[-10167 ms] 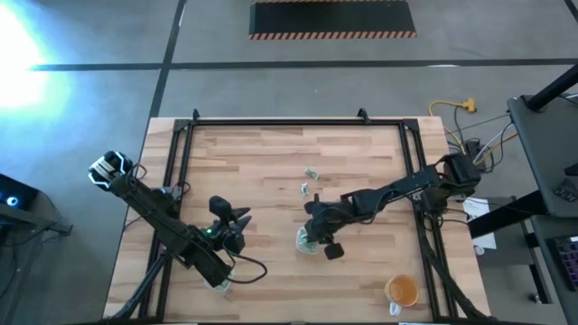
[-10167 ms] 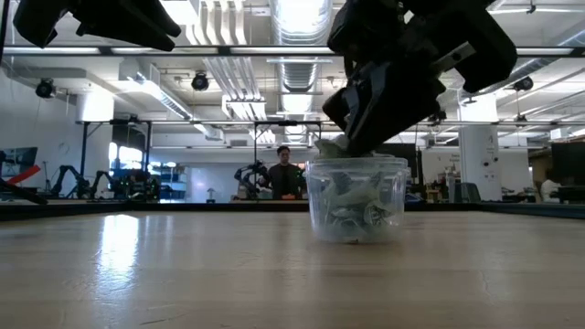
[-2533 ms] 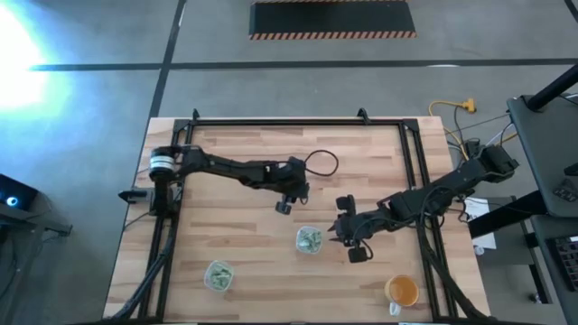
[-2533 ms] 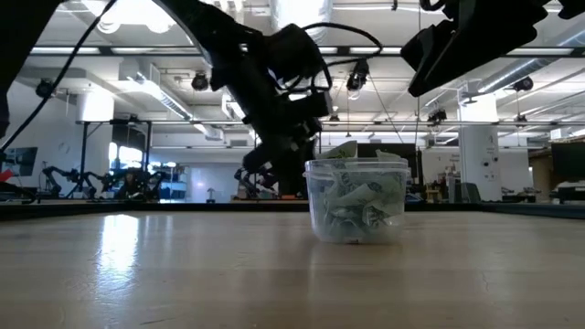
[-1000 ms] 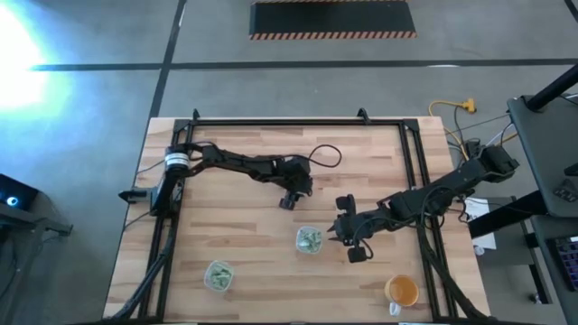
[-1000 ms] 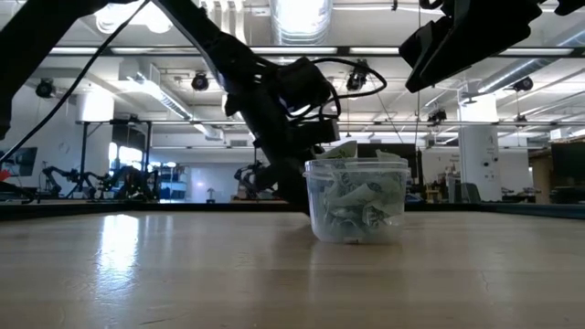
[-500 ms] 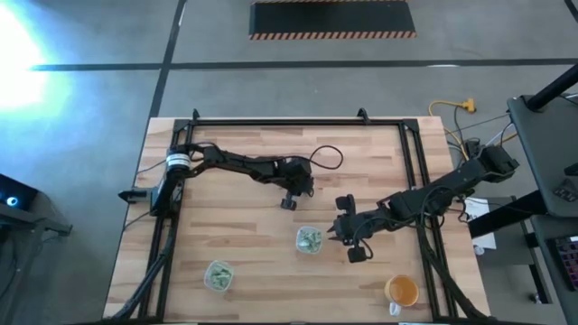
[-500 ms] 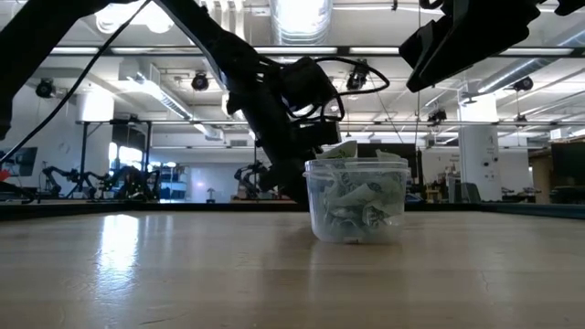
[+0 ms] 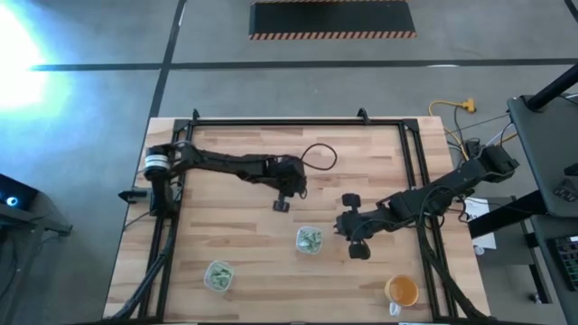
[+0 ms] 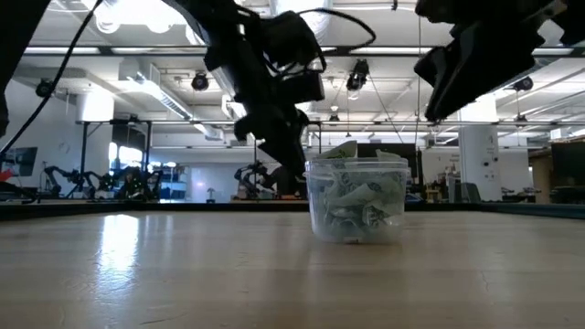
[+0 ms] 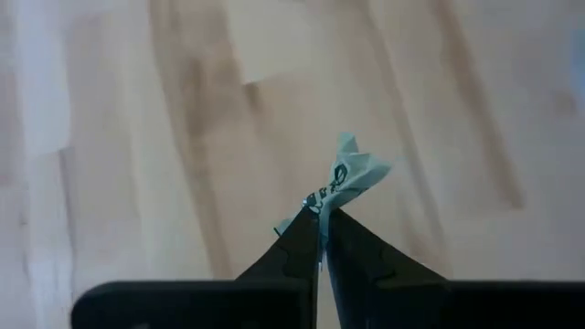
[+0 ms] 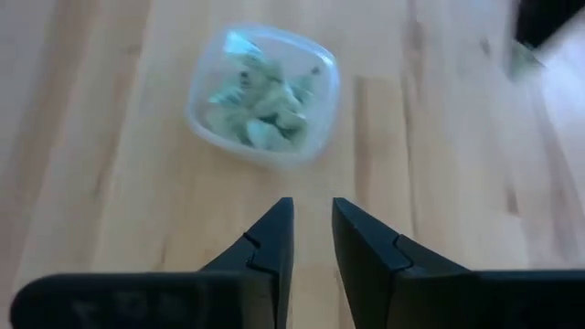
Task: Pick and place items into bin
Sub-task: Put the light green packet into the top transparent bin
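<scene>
A crumpled green-and-white wrapper point(image 11: 345, 185) is pinched at one end between the clenched fingertips of the left gripper point(image 11: 321, 219), raised off the bare wood of the table point(image 9: 235, 153); from above, that gripper point(image 9: 283, 202) hangs over the middle of the table, its arm reaching in from the left rail; just beyond it toward the near edge stands a clear cup point(image 9: 309, 240) heaped with more wrappers point(image 12: 260, 102), the pile poking above the rim in the low view point(image 10: 356, 199); the pinched wrapper is near this cup but not over it; the right gripper point(image 9: 346, 226) hovers just beside the cup on its right, empty, its two fingers point(image 12: 271, 247) a narrow gap apart and pointed toward the cup point(image 12: 263, 96); a second clear cup point(image 9: 218, 276) holding green-and-white pieces sits well apart, near the table's front left corner; a mug point(image 9: 400, 292) with orange contents sits by the front right corner; in the low view both arms show dark against the ceiling lights, the left gripper point(image 10: 291, 137) above and behind the cup's left side.
</scene>
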Robot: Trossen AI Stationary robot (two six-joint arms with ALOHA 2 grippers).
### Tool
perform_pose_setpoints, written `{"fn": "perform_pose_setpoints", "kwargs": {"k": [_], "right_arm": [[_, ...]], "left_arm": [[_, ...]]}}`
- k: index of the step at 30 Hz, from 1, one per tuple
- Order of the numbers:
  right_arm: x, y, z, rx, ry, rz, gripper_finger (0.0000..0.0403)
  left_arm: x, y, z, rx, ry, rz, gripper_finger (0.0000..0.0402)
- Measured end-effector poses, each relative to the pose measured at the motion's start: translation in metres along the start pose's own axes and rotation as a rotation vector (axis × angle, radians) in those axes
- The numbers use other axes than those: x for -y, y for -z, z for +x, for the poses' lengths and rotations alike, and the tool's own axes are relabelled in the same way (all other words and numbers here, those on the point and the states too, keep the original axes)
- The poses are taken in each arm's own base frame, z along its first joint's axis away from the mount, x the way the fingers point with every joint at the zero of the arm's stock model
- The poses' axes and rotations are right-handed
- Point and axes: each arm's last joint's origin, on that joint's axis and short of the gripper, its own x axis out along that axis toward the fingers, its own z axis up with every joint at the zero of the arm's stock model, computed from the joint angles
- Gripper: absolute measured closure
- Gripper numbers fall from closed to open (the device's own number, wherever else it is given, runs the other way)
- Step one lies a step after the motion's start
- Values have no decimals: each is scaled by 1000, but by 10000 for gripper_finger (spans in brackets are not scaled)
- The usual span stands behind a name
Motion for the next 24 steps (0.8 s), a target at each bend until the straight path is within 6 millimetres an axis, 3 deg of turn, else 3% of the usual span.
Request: {"fn": "perform_pose_setpoints", "kwargs": {"k": [7,15,24], "right_arm": [[3,13,5,-56,41,32,340],[5,20,9,-74,51,39,339],[5,20,9,-74,57,42,340]], "left_arm": [[34,-11,-21,70,36,71,401],[72,-25,-22,194,68,134,401],[101,-40,-25,314,140,190,401]]}}
